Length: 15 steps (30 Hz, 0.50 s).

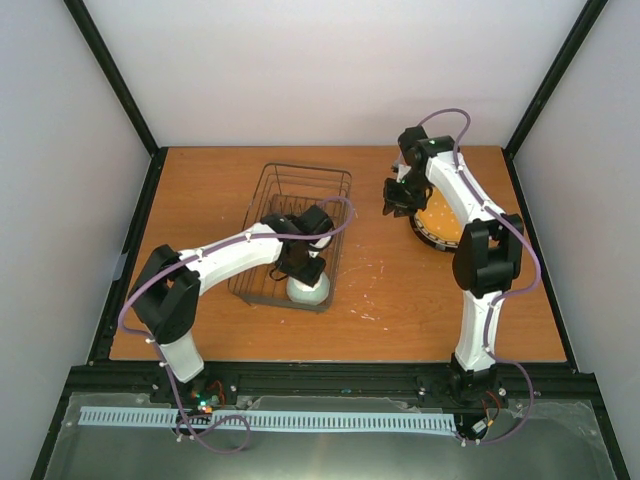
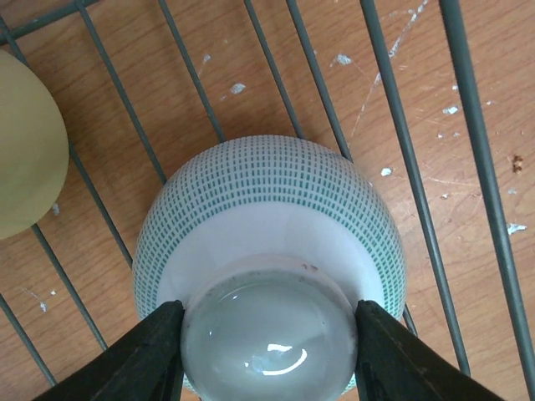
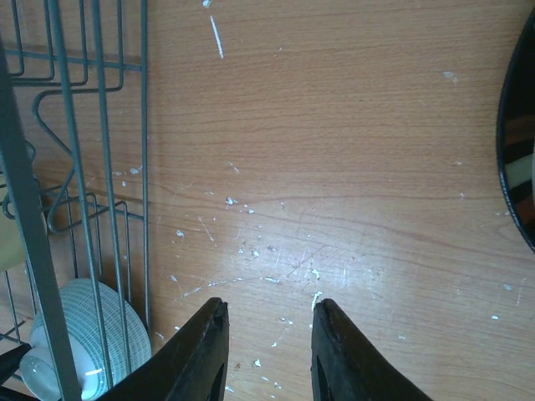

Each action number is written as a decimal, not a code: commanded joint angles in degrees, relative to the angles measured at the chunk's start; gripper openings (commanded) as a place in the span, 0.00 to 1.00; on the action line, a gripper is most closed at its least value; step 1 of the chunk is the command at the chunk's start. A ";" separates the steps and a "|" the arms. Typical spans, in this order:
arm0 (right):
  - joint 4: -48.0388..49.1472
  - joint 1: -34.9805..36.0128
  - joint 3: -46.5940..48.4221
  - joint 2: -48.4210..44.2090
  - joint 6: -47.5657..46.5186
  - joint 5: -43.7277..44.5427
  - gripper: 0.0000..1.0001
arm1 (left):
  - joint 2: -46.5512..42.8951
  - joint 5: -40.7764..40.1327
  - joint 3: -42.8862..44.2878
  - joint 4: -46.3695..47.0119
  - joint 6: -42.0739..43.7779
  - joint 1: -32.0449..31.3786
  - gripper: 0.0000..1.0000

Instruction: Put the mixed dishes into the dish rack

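The pale mint-green bowl (image 2: 267, 209) is upside down over the floor wires of the dish rack (image 2: 401, 125), at its near right corner (image 1: 312, 292). My left gripper (image 2: 269, 334) is shut on the bowl's foot ring, one finger on each side. I cannot tell whether the bowl rests on the wires. A yellow mug (image 2: 25, 159) lies in the rack to the bowl's left. My right gripper (image 3: 267, 313) is open and empty above bare table, between the rack (image 3: 100, 167) and the stacked plates (image 1: 440, 225), whose top plate is orange.
The rack (image 1: 300, 215) takes up the table's middle left. A dark plate rim (image 3: 518, 167) shows at the right edge of the right wrist view. Bare scratched wood lies between the rack and the plates.
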 commanded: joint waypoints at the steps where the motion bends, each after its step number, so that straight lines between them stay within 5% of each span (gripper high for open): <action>1: -0.67 -2.02 -0.47 -3.07 -1.39 0.46 0.28 | 2.04 -4.70 -0.03 -1.44 -2.40 -0.64 0.37; 4: -0.64 -2.45 -0.35 -3.79 -1.53 0.24 0.30 | 1.90 -5.92 2.40 -2.80 -2.86 -0.64 0.49; 5: -0.72 -2.60 -0.26 -3.99 -1.58 0.19 0.31 | 1.66 -6.32 3.34 -3.20 -3.02 -0.64 0.62; 6: -0.80 -2.73 -0.11 -4.18 -1.59 0.18 0.32 | 1.38 -6.54 4.50 -3.55 -3.06 -0.64 0.89; 7: -0.88 -2.87 0.09 -4.28 -1.57 0.19 0.34 | 1.11 -6.94 5.74 -3.94 -3.18 -0.64 0.98; 15: -2.27 -3.72 2.40 -5.11 -1.42 0.32 0.40 | -0.78 -7.66 18.53 -8.28 -3.99 -0.64 1.00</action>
